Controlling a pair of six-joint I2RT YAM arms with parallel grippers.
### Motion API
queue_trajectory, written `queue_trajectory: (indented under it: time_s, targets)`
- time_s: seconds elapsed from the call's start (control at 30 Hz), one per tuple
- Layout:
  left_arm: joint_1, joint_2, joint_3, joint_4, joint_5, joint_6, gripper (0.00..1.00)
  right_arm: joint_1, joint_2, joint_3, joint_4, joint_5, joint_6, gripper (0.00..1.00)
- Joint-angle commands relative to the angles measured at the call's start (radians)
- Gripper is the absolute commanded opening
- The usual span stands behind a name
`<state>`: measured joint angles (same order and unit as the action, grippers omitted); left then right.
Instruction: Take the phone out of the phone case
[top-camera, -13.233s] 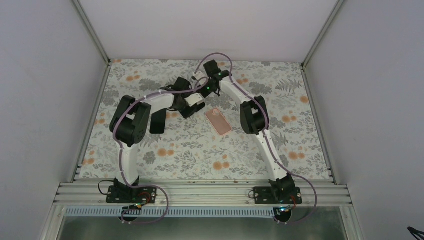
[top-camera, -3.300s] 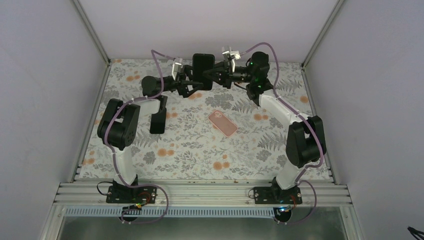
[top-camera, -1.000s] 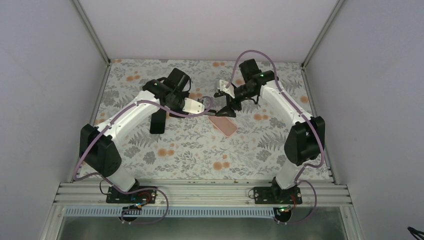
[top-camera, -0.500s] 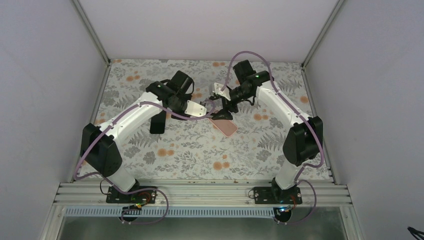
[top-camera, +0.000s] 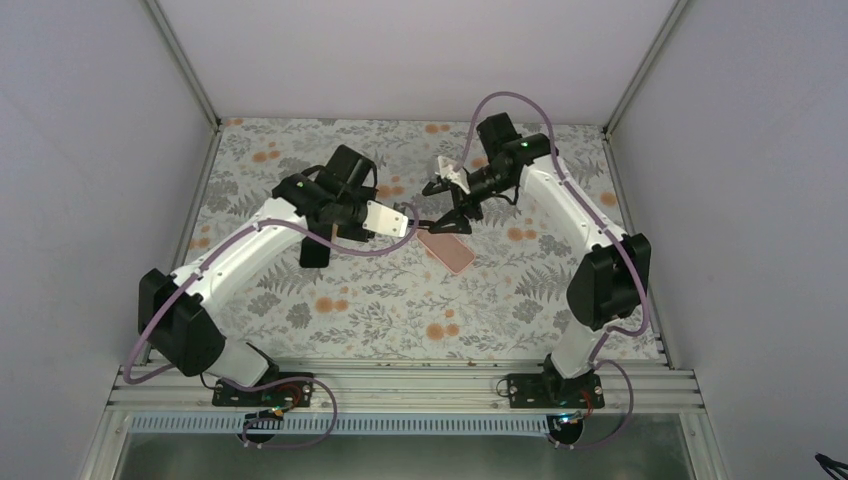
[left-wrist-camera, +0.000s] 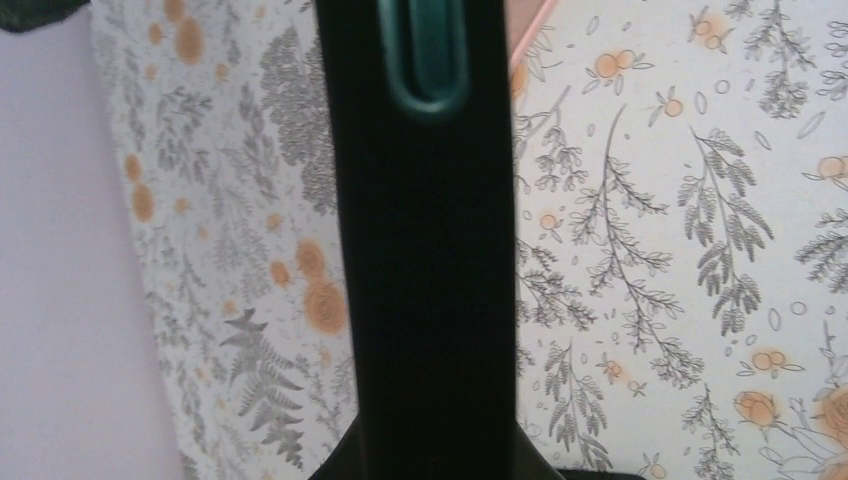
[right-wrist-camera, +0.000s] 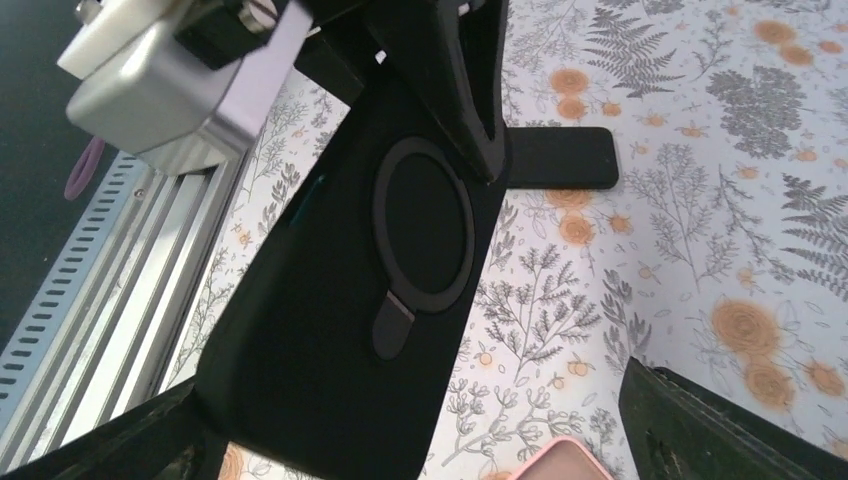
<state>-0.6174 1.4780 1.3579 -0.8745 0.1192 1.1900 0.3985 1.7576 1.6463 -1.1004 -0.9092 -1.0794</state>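
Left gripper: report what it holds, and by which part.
The black phone case, by one end: jaws shut across its front and back, right beside the ring on its back.

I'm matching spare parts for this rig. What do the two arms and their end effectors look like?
The left arm and right arm match: white tubular links, bulky black joints, black bases. A mauve cable loops along each. The right arm shows a small green light. The left end effector and right end effector have silver-white bodies and black fingers.
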Motion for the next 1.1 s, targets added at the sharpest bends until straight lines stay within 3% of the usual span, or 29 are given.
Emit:
queue_trajectory:
  time_s: [0.0, 0.4, 0.57, 0.77, 0.87, 1.07]
  targets:
    - [-0.04, -0.063, -0.023, -0.058, 0.115, 0.11, 0.02, -0.097, 0.061, 0.094, 0.024, 0.083, -0.067, 0.98]
    - [-0.143, -0.037, -0.07, -0.032, 0.096, 0.08, 0.02, -0.102, 0.105, 0.175, 0.072, 0.071, -0.014, 0.96]
    - [-0.135, -0.012, -0.077, -0.019, 0.067, 0.072, 0.02, -0.1, 0.094, 0.172, 0.043, 0.062, -0.034, 0.95]
    - [-0.08, 0.007, -0.106, 0.022, 0.061, 0.101, 0.02, -0.078, -0.057, 0.008, -0.044, 0.094, -0.093, 0.91]
    - [-0.068, 0.021, -0.096, 0.033, 0.068, 0.105, 0.02, -0.037, -0.173, -0.145, 0.015, 0.136, -0.053, 0.91]
    - [-0.054, 0.048, -0.069, 0.035, 0.059, 0.109, 0.02, 0.058, -0.292, -0.276, 0.078, 0.131, 0.051, 0.88]
